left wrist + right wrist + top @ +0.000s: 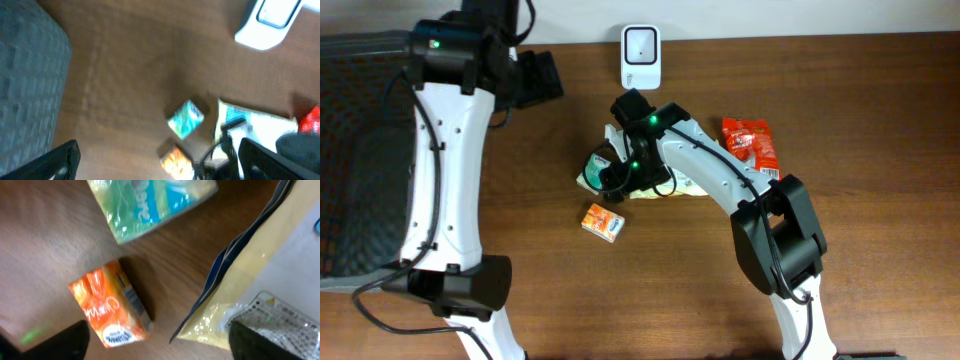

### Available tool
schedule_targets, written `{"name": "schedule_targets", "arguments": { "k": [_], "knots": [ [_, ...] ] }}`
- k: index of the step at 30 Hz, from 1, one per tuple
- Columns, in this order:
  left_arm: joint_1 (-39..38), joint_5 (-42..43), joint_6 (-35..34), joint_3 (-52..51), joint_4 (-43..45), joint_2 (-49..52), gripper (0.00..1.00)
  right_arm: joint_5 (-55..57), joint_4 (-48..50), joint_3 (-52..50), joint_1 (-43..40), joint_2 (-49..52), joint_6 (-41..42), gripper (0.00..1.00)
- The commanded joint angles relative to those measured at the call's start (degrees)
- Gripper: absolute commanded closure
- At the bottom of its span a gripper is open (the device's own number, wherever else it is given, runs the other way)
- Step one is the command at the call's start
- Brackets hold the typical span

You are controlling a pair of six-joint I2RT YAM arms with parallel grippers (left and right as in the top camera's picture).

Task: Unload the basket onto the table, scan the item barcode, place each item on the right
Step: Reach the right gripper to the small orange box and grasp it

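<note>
Table (pixel 880 250): back edge runs along top of overhead view, white scanner (pixel 640 55) stands just inside it, centre. Left side taken up by dark mesh basket (pixel 360 150), w/ the left arm's white links running along its right edge. Open wood: wide strip across the front betw. the 2 arm bases, plus the whole right side past the red packet (pixel 750 142). The middle is crowded.

Count:
- 1 scanner
- 1 basket
- 4 goods: 1 orange carton (pixel 603 222), 1 teal-green pack (pixel 592 168), 1 pale yellow-white pouch (pixel 260 280), 1 red packet
- 2 arms

Goods sit mid-table, below the scanner and apart from it. The carton lies alone toward the front, near the teal pack but not touching. The pouch is just right of the teal pack, and the red packet is further right.

Left gripper (pixel 157 150): up near the back-left, above bare wood by the basket corner. Fingers wide apart, nothing betw. them.

Right gripper (pixel 155 337): low over the cluster. Fingers apart w/ bare wood in the gap, carton close by one finger and the pouch edge by the other. No clamp visible on either
</note>
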Motion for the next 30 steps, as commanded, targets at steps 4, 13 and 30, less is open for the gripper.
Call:
{"name": "schedule_targets", "arguments": {
  "k": [4,13,30],
  "knots": [
    [12.3,3.9,-0.3,0.3,5.9,0.4,0.01,4.7,-1.4,1.4,0.7,-4.3,-2.1,0.02],
    [19.6,11.3,10.1,0.7,10.4,0.4,0.01,19.1,-3.7,1.4,10.1,-4.4,-10.0,0.01],
    [16.8,4.3,10.1,0.7,13.6,0.4,0.01,28.9,-3.9,0.7,21.7,-1.5,-11.9,0.37]
  ]
}}
